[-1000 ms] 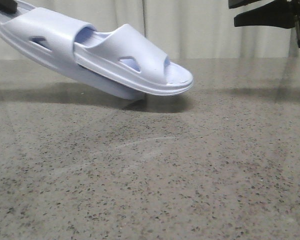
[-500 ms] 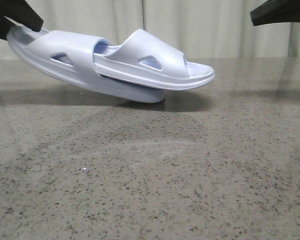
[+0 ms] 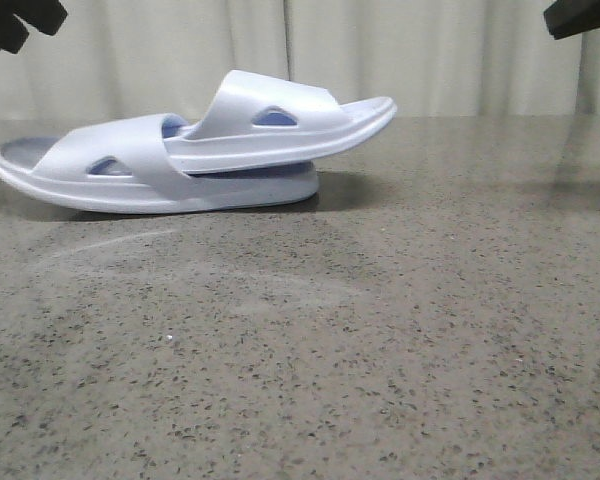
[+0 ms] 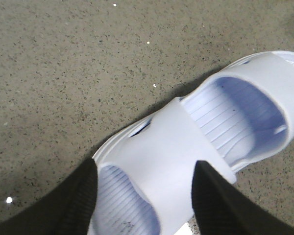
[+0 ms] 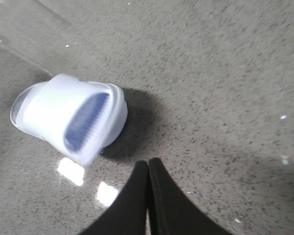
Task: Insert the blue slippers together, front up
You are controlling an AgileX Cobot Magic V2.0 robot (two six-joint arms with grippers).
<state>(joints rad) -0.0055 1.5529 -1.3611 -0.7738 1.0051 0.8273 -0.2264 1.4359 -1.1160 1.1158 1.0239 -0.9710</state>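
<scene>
The two blue slippers lie nested on the table. The lower slipper [image 3: 130, 178] rests flat, and the heel of the upper slipper [image 3: 280, 125] is tucked under its strap with the toe raised and pointing right. My left gripper [image 3: 20, 18] is open at the top left, above the lower slipper's toe and apart from it. In the left wrist view its fingers [image 4: 73, 196] stand wide to either side of the lower slipper's strap [image 4: 171, 142], with the upper slipper [image 4: 264, 83] beyond. My right gripper [image 3: 580, 15] is shut and empty, high at the top right. In the right wrist view it [image 5: 148, 164] points at the upper slipper's toe end [image 5: 71, 117].
The table [image 3: 380, 350] is dark speckled stone with a glossy surface. A pale curtain [image 3: 430, 50] hangs behind its far edge. Nothing else shows on it.
The nested slippers went from tilted and held off the table to lying flat on it. My left gripper let go and rose to the upper left. My right gripper drew further up and right.
</scene>
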